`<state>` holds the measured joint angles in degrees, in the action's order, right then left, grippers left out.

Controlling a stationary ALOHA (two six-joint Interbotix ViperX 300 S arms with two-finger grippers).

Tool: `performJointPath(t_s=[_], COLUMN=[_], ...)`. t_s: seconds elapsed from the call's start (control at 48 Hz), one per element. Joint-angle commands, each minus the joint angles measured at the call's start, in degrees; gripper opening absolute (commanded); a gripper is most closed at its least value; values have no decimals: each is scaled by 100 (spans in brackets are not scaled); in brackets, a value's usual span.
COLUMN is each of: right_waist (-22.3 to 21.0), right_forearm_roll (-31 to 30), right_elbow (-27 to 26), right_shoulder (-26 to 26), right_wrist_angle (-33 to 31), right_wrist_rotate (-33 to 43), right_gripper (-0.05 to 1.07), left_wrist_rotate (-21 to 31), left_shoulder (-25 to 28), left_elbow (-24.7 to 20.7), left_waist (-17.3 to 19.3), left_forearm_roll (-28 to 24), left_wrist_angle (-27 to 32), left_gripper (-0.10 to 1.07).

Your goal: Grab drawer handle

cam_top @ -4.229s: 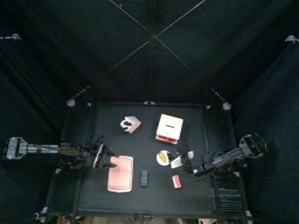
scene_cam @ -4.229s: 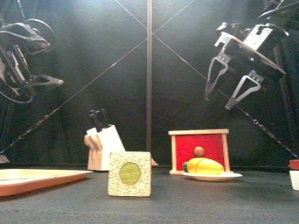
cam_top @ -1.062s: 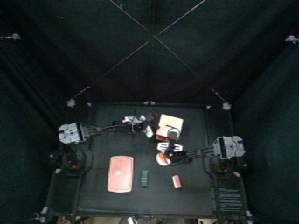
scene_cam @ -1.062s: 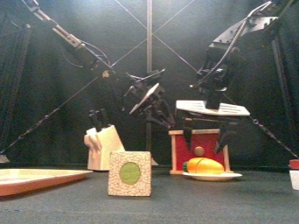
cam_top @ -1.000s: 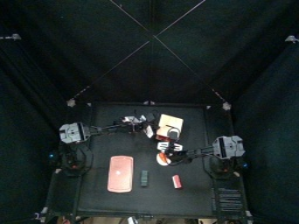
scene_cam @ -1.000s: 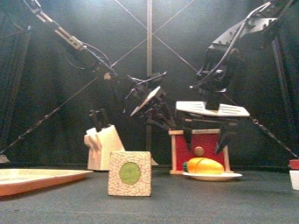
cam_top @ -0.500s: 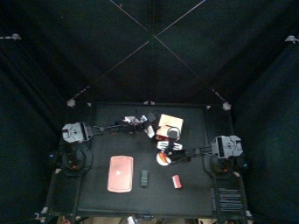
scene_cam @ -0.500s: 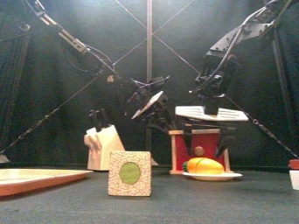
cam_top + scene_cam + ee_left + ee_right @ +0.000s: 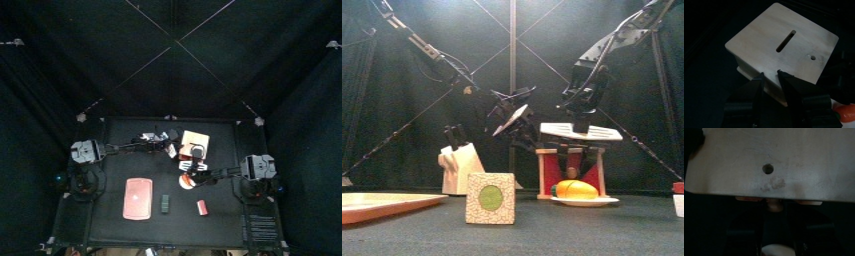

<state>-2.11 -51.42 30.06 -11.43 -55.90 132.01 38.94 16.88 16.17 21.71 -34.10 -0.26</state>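
The drawer [image 9: 197, 141] sits toward the back of the surface [image 9: 227, 205], a little to the two o'clock side of its middle seen from above; at table height it shows as a red-fronted box [image 9: 571, 172] standing behind a yellow fruit on a plate [image 9: 577, 190]. The right arm's fingers [image 9: 577, 160] slant down in front of the box, by the small pale knob [image 9: 775, 206] on its front; whether they are pinching it I cannot tell. The left arm reaches in from nine o'clock, its fingers [image 9: 773, 76] spread a little apart at the edge of the drawer's tan top, which has a slot [image 9: 787, 40] and a small hole [image 9: 813, 58]. Left of the drawer stands a white knife block [image 9: 461, 168], and nearer the front a patterned block [image 9: 490, 198] and a flat pink-red board [image 9: 138, 197]
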Motion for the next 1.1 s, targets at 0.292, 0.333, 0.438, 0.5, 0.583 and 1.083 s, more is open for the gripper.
performJointPath(t_s=[0.292, 0.333, 0.438, 0.5, 0.583, 1.083], right_waist=[-35, -35, -35, -35, -35, 0], right_forearm_roll=[35, 44, 44, 44, 44, 88], right_elbow=[-88, -79, -53, -44, -44, -53], right_shoulder=[114, 114, 114, 114, 114, 114], right_wrist_angle=[-18, -18, -18, -18, -18, -18], right_wrist_rotate=[-53, -53, -53, -53, -70, -70], right_gripper=[52, 52, 52, 52, 52, 51], left_wrist_rotate=[-9, -9, -18, -18, -9, -18], left_shoulder=[-70, -70, -79, -70, -53, -53], left_elbow=[-53, -53, -44, -35, -35, -62], left_waist=[0, -9, -35, -35, -35, -35], left_forearm_roll=[-18, -18, -18, -35, -79, -105], left_wrist_angle=[26, 26, 26, 26, 26, 26], left_gripper=[71, 71, 71, 71, 71, 71])
